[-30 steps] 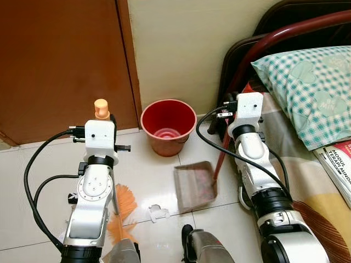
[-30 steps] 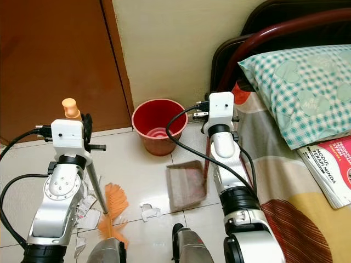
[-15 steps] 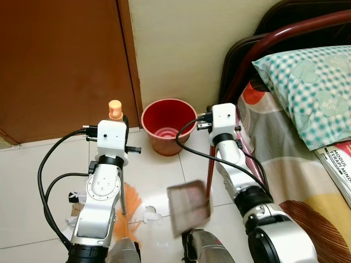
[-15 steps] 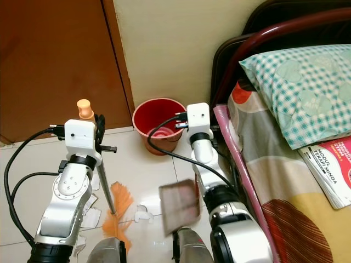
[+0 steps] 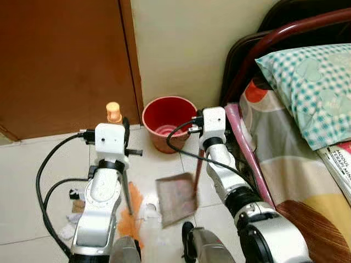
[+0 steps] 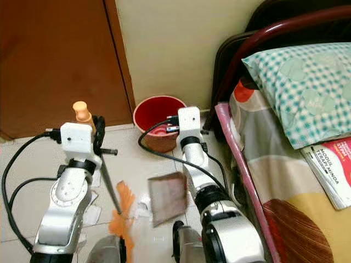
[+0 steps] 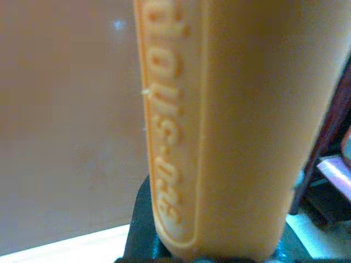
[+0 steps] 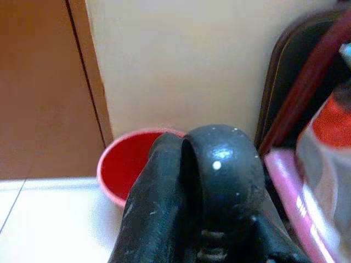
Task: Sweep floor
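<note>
left gripper (image 5: 115,121) pinching orange plastic broom handle (image 7: 219,126) near its top | right gripper (image 8: 203,181) clamped on dustpan handle (image 5: 196,175) | grey dustpan (image 5: 175,198) over tiled floor (image 5: 33,175) near red bucket (image 5: 169,121) | orange bristles (image 5: 130,219) soft; paper scraps (image 5: 149,211) feather-light | both tools light, stiff; grip high.

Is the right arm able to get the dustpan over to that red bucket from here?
Probably yes. The right end effector holds the dustpan by its handle, and the red bucket stands just ahead by the wall, open-topped, with bare floor between.
</note>
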You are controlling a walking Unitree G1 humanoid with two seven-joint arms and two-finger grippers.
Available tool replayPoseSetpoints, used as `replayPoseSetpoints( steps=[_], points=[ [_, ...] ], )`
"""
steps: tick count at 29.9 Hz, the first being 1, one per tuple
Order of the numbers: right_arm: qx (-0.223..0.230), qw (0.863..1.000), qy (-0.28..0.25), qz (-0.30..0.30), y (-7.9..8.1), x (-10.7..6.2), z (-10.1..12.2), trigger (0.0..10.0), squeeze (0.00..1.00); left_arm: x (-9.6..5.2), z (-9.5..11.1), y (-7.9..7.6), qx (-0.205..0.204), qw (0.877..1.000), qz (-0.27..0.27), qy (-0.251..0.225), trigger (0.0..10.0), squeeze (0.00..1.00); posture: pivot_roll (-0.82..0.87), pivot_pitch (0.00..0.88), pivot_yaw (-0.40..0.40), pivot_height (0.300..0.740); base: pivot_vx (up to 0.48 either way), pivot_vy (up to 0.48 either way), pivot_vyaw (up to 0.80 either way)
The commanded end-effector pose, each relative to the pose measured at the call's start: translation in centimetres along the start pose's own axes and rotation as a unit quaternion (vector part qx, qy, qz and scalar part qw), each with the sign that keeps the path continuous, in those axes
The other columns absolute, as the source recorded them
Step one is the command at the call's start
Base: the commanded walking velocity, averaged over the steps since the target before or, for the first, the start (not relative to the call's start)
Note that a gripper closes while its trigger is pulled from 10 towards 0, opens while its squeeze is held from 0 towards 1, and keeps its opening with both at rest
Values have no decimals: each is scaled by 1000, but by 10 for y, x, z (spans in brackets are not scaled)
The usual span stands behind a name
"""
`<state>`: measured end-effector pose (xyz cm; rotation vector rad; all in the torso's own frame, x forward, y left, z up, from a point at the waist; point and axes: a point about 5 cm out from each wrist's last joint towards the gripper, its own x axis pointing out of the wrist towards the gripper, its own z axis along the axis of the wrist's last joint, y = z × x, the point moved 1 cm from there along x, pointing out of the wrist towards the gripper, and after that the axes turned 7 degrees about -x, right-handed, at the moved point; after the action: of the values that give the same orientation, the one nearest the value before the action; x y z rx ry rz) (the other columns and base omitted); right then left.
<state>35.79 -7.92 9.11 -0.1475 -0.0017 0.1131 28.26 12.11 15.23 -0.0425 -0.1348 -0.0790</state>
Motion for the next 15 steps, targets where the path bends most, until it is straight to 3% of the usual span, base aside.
replayPoseSetpoints(
  steps=[1,2,7,9,13,15],
  points=[
    [-1,1000,12,6,1,-5,-9,10000,0,2,1,-7,-15,1000,-13,1,10000,0,131,253,-42,740,0,0,0],
    [-4,1000,17,8,1,-7,-14,10000,0,6,3,-10,-38,999,-9,3,10000,0,134,256,-39,740,0,0,0],
    [4,1000,21,17,11,-8,-14,10000,0,13,16,-17,-52,998,-20,-20,10000,0,146,250,-39,740,0,0,0],
    [1,999,19,31,18,-9,-14,10000,0,18,30,-26,-108,993,-28,-43,10000,0,144,242,-38,740,0,0,0],
    [5,999,23,33,17,-7,-13,10000,0,28,47,-33,-133,988,-46,-70,10000,0,138,210,-41,740,0,0,0],
    [10,999,24,26,13,-5,-12,10000,0,32,54,-28,-144,986,-35,-81,10000,0,137,198,-41,740,0,0,0]
  ],
)
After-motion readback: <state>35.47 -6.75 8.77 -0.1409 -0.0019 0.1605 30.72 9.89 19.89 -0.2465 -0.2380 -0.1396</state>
